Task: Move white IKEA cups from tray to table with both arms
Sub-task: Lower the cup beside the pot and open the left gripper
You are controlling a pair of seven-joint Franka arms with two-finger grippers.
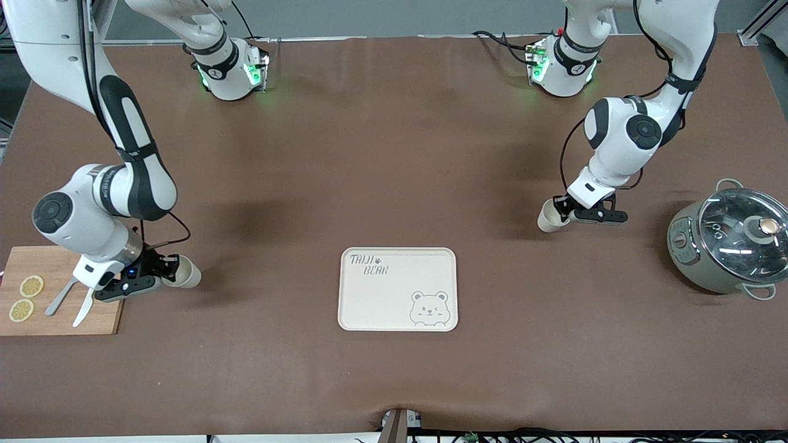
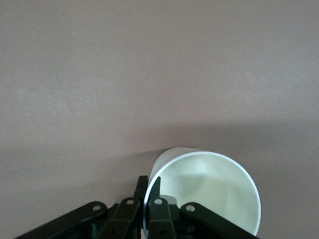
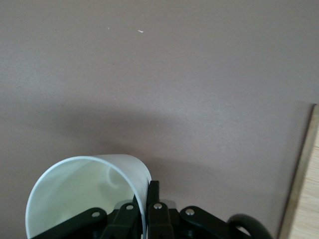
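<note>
Brown counter, cream bear-printed tray as landmark, lying flat near the counter's middle.

Left gripper toward the left arm's end from the tray, slightly farther from the camera than it; jaws pinching the wall of a white cup, one finger inside the rim, one outside. Same cup in left wrist view, mouth open toward the camera.

Right gripper toward the right arm's end from the tray, level with it; jaws pinching the second white cup by its rim. Seen also in right wrist view.

Wooden cutting board with lemon slices past the right gripper. Lidded pot past the left gripper.
</note>
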